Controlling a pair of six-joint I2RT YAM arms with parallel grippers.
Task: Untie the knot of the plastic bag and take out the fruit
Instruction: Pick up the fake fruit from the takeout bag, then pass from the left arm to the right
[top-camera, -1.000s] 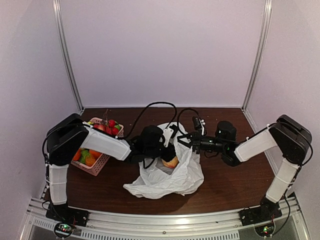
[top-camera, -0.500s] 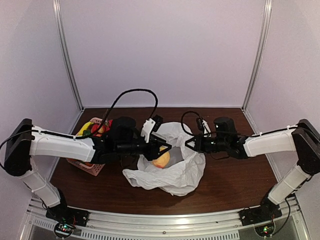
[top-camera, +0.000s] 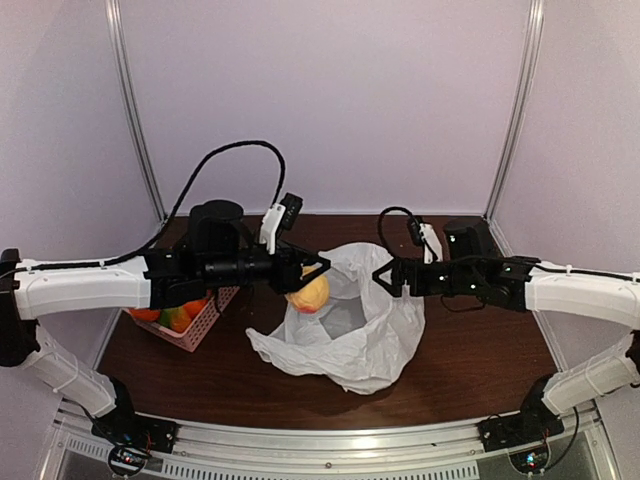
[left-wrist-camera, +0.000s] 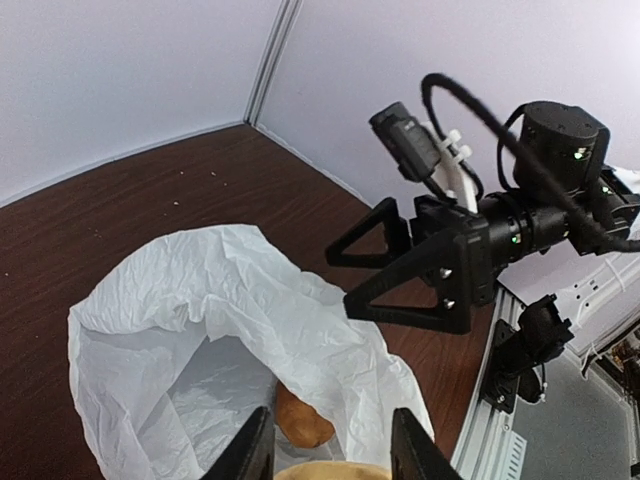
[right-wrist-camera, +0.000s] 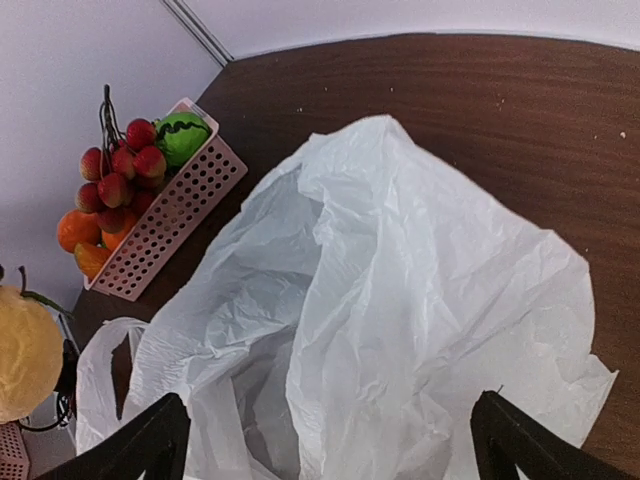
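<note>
The white plastic bag (top-camera: 350, 330) lies crumpled at the table's middle with its mouth open; the knot does not show. My left gripper (top-camera: 312, 275) is shut on a yellow-orange fruit (top-camera: 309, 293), held above the bag's left rim. In the left wrist view the fruit (left-wrist-camera: 335, 472) sits between the fingers (left-wrist-camera: 256, 448) at the bottom edge. A brown fruit (left-wrist-camera: 300, 422) lies inside the bag (left-wrist-camera: 230, 300). My right gripper (top-camera: 381, 282) hangs open over the bag's right rim, touching nothing. Its own view shows the fingers (right-wrist-camera: 150, 440) spread wide above the bag (right-wrist-camera: 420, 300).
A pink perforated basket (top-camera: 205, 322) stands left of the bag, under my left arm. In the right wrist view the basket (right-wrist-camera: 170, 215) holds a red fruit cluster (right-wrist-camera: 115, 165), a green fruit (right-wrist-camera: 185, 135) and orange fruits (right-wrist-camera: 80, 235). Pale walls enclose the table.
My left gripper has lifted the yellow-orange fruit up out of the bag. My right gripper has opened, let go of the bag's rim and moved sideways with its arm stretched out.
</note>
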